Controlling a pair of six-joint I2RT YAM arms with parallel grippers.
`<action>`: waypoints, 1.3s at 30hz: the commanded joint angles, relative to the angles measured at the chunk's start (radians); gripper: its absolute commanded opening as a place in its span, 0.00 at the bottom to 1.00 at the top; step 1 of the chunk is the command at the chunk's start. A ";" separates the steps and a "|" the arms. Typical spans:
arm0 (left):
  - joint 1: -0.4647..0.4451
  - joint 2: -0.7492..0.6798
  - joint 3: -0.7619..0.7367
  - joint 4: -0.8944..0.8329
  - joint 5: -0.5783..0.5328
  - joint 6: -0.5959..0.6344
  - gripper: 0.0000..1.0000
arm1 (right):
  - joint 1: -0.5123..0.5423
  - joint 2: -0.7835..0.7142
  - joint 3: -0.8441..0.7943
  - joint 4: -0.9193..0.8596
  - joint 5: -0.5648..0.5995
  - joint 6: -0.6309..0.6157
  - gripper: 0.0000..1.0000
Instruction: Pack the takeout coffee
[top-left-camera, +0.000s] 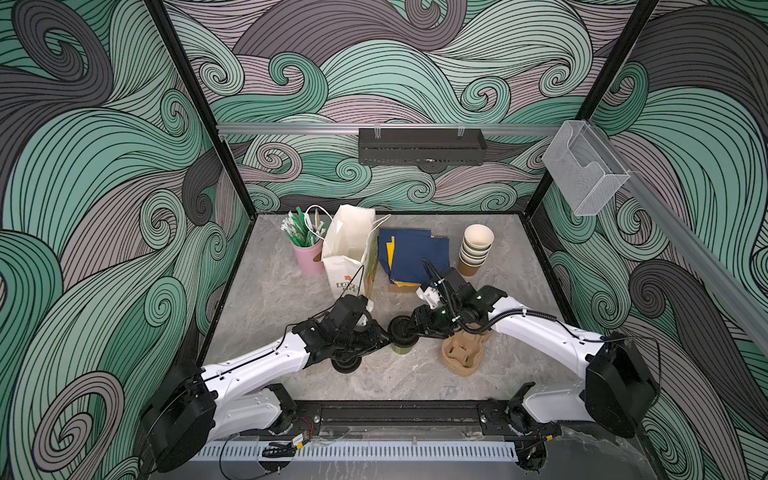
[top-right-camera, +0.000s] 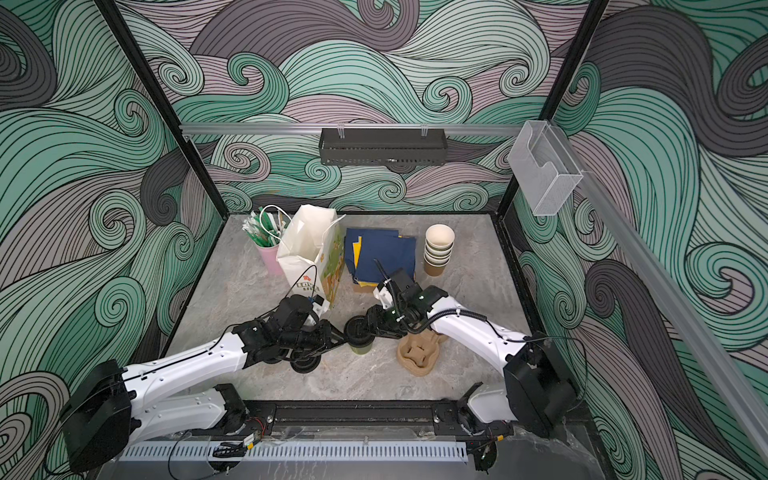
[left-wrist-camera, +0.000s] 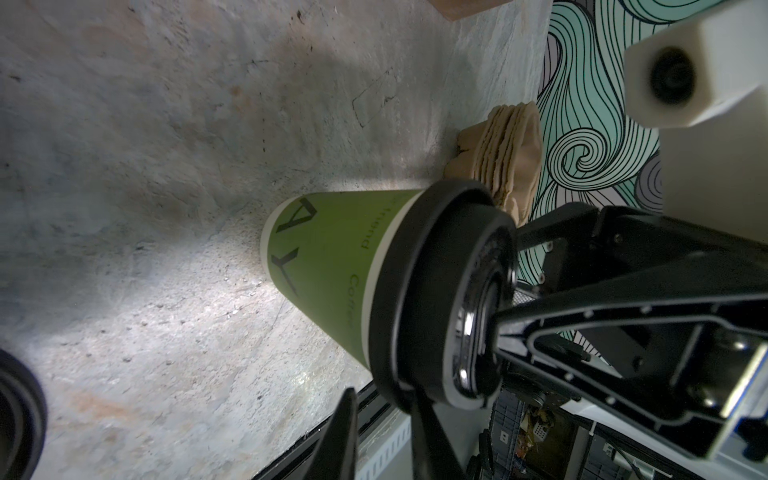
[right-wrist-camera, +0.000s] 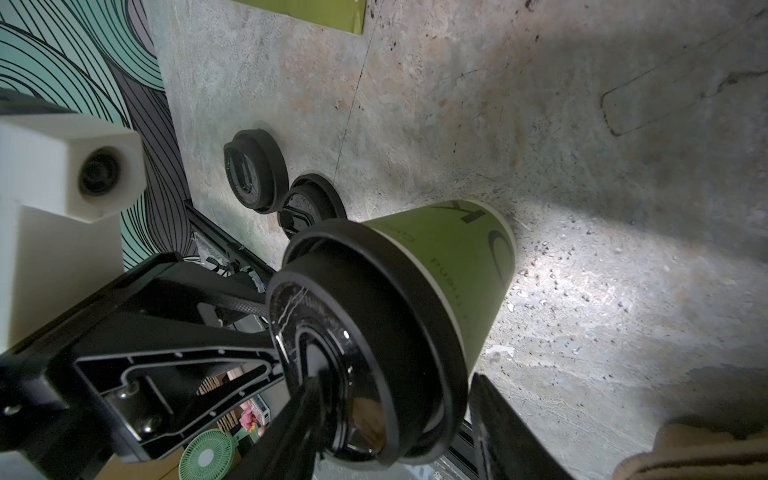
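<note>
Takeout coffee cup (left-wrist-camera: 328, 266) reads "Coffee" (partly hidden); left hand (left-wrist-camera: 382, 405), right hand (right-wrist-camera: 399, 378) astride sip lid (left-wrist-camera: 415, 270), grip unclear; surface (top-left-camera: 399, 382) open toward front edge.

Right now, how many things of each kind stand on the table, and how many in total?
Lidded green coffee cup: 1
Loose black sip lids: 2
Stack of lidless paper cups: 1
White paper bag: 1
Pink cup of straws: 1
Pile of navy napkins: 1
Stack of pulp cup carriers: 1
Total: 8
</note>
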 joint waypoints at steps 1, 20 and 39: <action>0.007 0.042 -0.011 -0.170 -0.051 0.042 0.21 | 0.005 0.015 -0.024 -0.013 0.033 0.016 0.57; 0.007 -0.061 0.110 -0.125 -0.104 0.079 0.32 | 0.004 -0.023 -0.014 0.014 0.040 0.042 0.60; 0.006 -0.526 0.057 -0.599 -0.621 -0.042 0.41 | -0.172 -0.356 0.232 -0.389 0.416 -0.049 0.64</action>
